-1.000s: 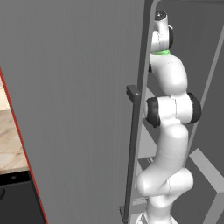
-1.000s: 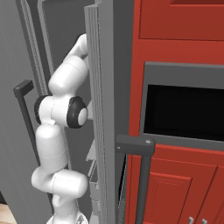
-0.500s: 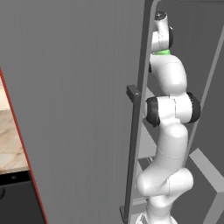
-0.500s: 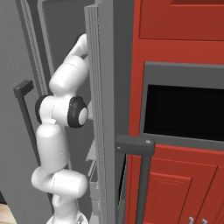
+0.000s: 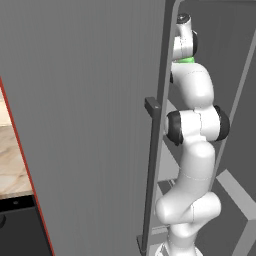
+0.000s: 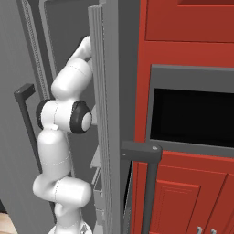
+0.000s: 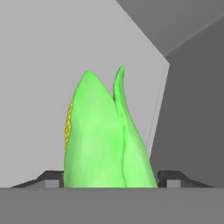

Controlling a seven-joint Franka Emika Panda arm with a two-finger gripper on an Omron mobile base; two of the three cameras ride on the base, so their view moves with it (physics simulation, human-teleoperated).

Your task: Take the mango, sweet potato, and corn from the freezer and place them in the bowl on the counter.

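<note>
Left base view: the white arm (image 5: 192,150) reaches up into the open freezer (image 5: 90,100), its far end cut off behind the door edge; a strip of marbled tabletop (image 5: 12,160) shows at left.

Right base view: the freezer door edge hides the arm's upper end, beside red cabinets (image 6: 192,27).

Hand view: the corn (image 7: 103,135), green-husked with yellow kernels, stands between the fingertips (image 7: 173,178) of the hand (image 7: 110,179) against the freezer's grey wall; whether the hand grips it cannot be told.

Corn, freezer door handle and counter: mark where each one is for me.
corn (image 7: 105,140): hand view, on its green husk, mid-length.
freezer door handle (image 5: 151,165): left base view, on the vertical bar.
counter (image 5: 11,165): left base view, on the marbled top beside the door.
</note>
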